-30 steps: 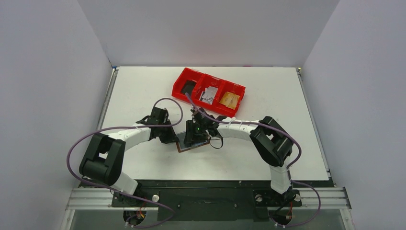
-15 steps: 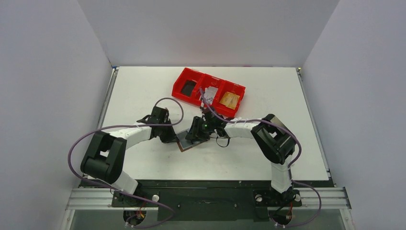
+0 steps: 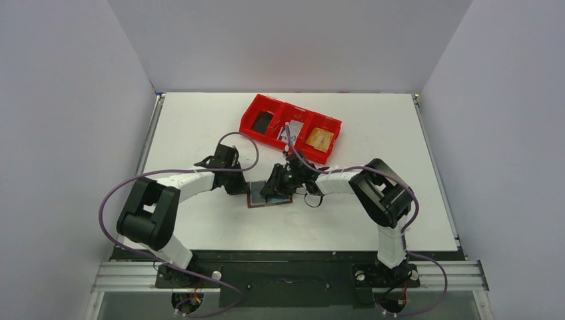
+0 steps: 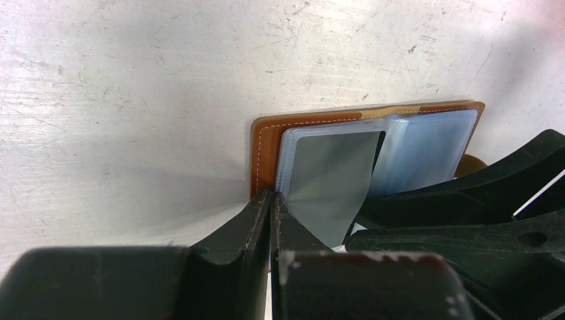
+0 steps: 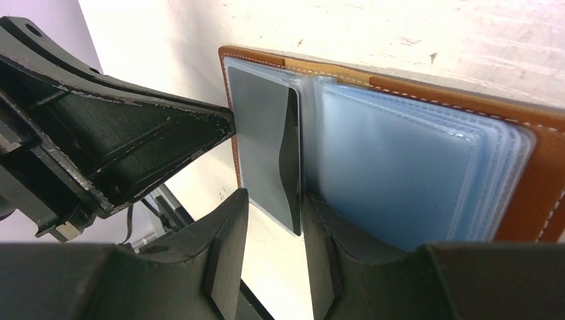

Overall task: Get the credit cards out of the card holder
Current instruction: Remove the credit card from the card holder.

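The wallet (image 3: 261, 202) is lying open mid-table (image 3: 200, 127), nearer the front edge. The left hand (image 4: 270, 213) is pinching its left edge. The right hand (image 5: 274, 208), fingers narrowly apart, is straddling a plastic sleeve (image 5: 266, 133).

Left wrist view. My left claw (image 4: 270, 203) is at bottom centre, fingers pressed together with only a thin slit between them. The tips meet the near left edge of the card holder (image 4: 393, 147); I cannot tell whether that edge is pinched. The holder lies open on the scratched white surface (image 4: 133, 100), brown cover with pale stitching underneath and clear sleeves (image 4: 433, 140) on top. One grey sleeve (image 4: 330, 167) lies on the left half, its inner edge beside the right claw (image 4: 360, 223), which enters from the right.
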`<state>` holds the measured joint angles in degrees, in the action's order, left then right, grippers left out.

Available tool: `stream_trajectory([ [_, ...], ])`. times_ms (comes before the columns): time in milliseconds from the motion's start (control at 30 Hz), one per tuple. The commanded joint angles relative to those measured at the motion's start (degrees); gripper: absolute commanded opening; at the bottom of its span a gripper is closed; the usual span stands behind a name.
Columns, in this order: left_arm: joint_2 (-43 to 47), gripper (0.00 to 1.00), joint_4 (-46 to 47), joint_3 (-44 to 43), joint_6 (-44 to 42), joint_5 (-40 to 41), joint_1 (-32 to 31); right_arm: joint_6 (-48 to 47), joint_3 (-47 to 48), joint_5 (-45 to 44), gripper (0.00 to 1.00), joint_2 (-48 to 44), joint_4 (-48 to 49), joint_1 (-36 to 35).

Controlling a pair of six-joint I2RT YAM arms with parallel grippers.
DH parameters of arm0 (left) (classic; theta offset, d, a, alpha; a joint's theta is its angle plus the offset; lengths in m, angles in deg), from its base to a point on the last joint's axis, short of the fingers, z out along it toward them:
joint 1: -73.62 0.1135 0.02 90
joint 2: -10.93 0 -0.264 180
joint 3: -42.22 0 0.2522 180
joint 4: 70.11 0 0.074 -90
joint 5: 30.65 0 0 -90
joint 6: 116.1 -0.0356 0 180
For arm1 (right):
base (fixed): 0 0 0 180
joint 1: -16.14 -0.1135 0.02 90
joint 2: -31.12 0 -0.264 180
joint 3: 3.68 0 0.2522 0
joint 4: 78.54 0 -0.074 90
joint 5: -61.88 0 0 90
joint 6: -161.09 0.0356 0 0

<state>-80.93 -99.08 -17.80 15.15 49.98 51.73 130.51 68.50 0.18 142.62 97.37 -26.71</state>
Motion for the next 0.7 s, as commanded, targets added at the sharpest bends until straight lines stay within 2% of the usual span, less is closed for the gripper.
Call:
stream_trajectory([
  [0, -2.27, 0.00, -0.65, -0.56, -0.51, -0.35, -1.92, 3.27, -2.43, 1.06, 0.32, 0.63, 8.81, 0.20],
  [333, -2.67, 0.00, -0.97, 0.67, -0.61, 0.35, -2.02, 11.31, -8.76, 2.44, 0.19, 1.42, 23.49, 2.47],
  [667, -2.68, 0.00, -0.99, 0.73, -0.70, 0.24, -2.10, 12.19, -9.47, 1.99, 0.07, 1.78, 25.17, 2.61],
])
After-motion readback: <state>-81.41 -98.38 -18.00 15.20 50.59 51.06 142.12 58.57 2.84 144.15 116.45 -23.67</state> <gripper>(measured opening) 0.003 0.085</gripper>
